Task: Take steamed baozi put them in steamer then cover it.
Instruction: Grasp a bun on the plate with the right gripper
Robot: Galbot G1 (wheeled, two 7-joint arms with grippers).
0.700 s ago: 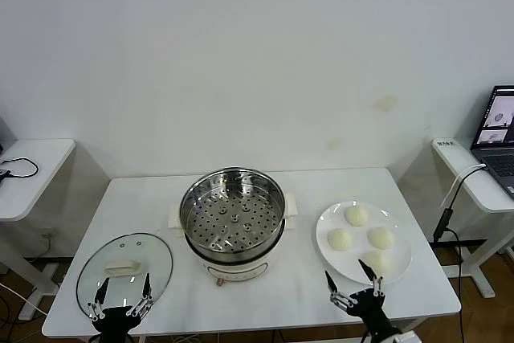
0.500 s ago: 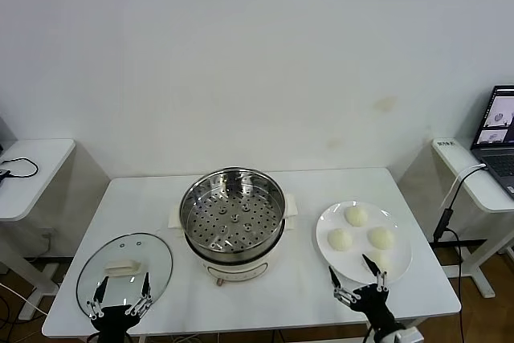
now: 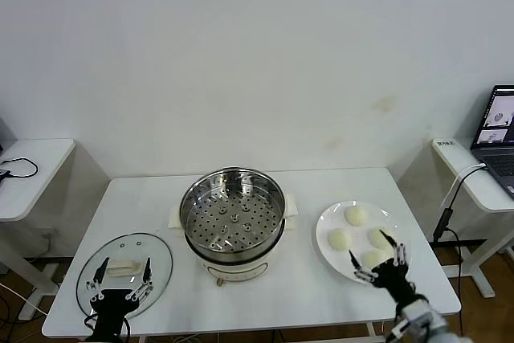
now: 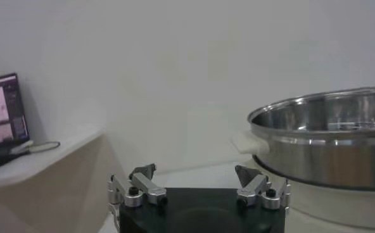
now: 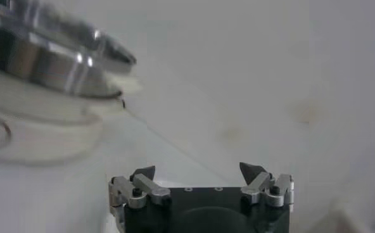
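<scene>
**A:** While the left gripper [image 3: 120, 280] sits a touch further over the cover [image 3: 124, 271] than a moment ago, fingers spread and holding nothing, the glass lid lies flat on the white table [image 3: 144, 198] at the front left corner.

**B:** yep, and the steamer [image 3: 232, 224] hasn't budged, dead centre, tray bare. Big change is on the right: the right gripper [image 3: 374, 256] has slid forward from the table edge through the air high above the plate [image 3: 325, 226], jaws wide apart over the four steamed baozi [image 3: 356, 216], not pinching any yet.

**A:** Room-wise: plain white wall [image 3: 241, 62], small side table [image 3: 24, 168] with a cable far left, laptop [image 3: 499, 130] on another table far right.
</scene>
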